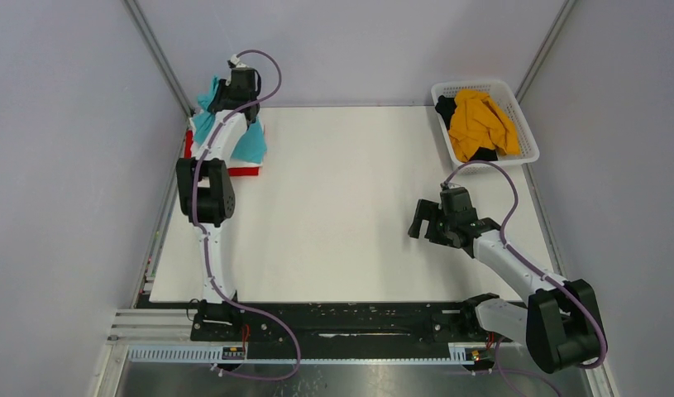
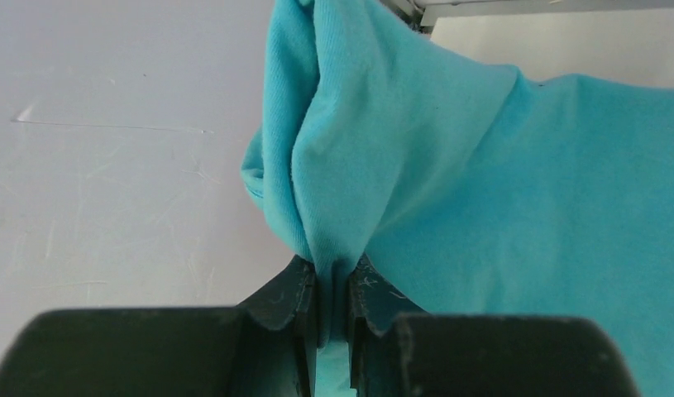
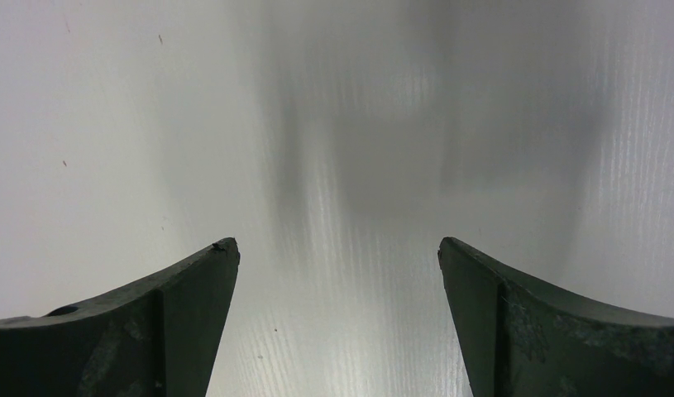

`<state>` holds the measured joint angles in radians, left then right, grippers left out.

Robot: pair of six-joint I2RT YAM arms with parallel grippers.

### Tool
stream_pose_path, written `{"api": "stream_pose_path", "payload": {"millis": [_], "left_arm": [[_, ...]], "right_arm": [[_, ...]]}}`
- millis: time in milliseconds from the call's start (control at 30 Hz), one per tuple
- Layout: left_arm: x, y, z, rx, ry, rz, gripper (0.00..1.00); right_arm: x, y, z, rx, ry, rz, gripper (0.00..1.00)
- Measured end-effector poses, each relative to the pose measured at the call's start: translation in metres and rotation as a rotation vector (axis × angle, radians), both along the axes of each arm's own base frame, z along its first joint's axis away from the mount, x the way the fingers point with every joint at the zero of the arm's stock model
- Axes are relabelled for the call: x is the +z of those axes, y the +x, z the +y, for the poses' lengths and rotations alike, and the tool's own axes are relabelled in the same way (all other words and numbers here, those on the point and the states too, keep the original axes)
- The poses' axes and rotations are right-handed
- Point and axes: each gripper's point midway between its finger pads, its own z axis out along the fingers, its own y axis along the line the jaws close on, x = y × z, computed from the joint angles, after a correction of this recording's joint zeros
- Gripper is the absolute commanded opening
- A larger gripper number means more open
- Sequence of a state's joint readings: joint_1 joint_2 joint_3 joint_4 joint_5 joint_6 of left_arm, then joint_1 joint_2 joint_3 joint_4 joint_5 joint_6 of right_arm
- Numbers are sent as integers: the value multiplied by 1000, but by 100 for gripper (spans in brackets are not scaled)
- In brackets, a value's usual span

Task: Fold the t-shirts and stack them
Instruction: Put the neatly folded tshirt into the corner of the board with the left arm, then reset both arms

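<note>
A fold of the teal t-shirt (image 2: 482,182) is pinched in my left gripper (image 2: 333,277), which is shut on it. From the top view, that gripper (image 1: 234,89) hangs over the table's far left corner. The teal t-shirt (image 1: 252,145) drapes down from it onto a white t-shirt lying flat on a red one there. My right gripper (image 1: 423,220) hovers low over the bare table at the right, open. Nothing lies between its fingers (image 3: 193,306), only the white tabletop (image 3: 341,165). A mustard-yellow t-shirt (image 1: 478,124) and a black one (image 1: 445,107) are heaped in the basket.
The white lattice basket (image 1: 525,132) stands at the table's far right corner. Grey walls close in on the left, back and right. The left arm's elbow (image 1: 205,192) rises above the table's left edge.
</note>
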<state>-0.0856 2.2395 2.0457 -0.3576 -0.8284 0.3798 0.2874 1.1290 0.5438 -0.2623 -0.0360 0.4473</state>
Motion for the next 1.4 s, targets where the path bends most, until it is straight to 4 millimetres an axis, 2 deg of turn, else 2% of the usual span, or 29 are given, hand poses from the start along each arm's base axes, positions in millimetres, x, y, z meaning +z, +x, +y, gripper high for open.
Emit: {"api": "stream_pose_path", "payload": {"millis": [133, 267, 333, 367, 433, 467, 500, 533, 733, 867, 1033, 1167, 1300, 1400], "left_arm": [[-17, 4, 16, 23, -23, 9, 10], [-36, 9, 25, 34, -56, 17, 11], [-43, 12, 29, 40, -69, 16, 15], [-45, 13, 31, 46, -74, 12, 21], [-49, 15, 34, 54, -85, 8, 49], [-50, 16, 35, 60, -94, 1, 67], [-50, 17, 37, 65, -99, -4, 93], [-50, 18, 39, 74, -112, -18, 98], [-51, 16, 56, 115, -168, -58, 99], [-63, 18, 49, 96, -249, -57, 99], [-89, 21, 17, 16, -435, -42, 99], [-109, 16, -17, -56, -612, -17, 99], [-109, 7, -46, -118, -768, -27, 99], [-95, -7, -64, -144, -853, -75, 99]], "right_arm": [[1, 2, 0, 1, -2, -2, 100], [2, 3, 0, 1, -2, -4, 100], [2, 3, 0, 1, -2, -3, 99], [2, 3, 0, 1, -2, -3, 99], [1, 3, 0, 1, -2, -2, 100], [1, 3, 0, 1, -3, -1, 100], [1, 2, 0, 1, -3, 0, 99], [1, 2, 0, 1, -3, 1, 99], [0, 4, -3, -11, -19, -5, 99], [1, 4, -4, -14, -22, -10, 100], [5, 5, -4, -14, -17, -25, 99], [8, 6, -3, -14, -14, -36, 99], [11, 7, -3, -15, -10, -49, 100], [15, 8, -3, -15, -6, -62, 100]]}}
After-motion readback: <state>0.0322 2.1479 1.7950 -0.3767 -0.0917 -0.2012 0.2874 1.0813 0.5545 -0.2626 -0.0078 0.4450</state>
